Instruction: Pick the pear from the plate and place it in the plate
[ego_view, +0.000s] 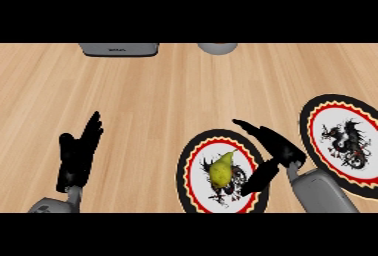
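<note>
Near the worktop's front edge, the pear (221, 169) lies unlifted on its plate (193, 150), right hand (272, 150) spread wide beside it, second plate (317, 107) bare, left hand (77, 152) resting open.

1. Worktop (184, 90): light wood, plank grain running at a slight diagonal, fills the whole view.
2. Far edge, left: grey box-shaped appliance (119, 49), cut off by the frame.
3. Far edge, centre-right: grey rounded object (218, 48), only partly visible.
4. Lighting even.

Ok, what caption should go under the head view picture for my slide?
Right hand open beside the pear on its plate; second plate at right, left hand resting.
</note>
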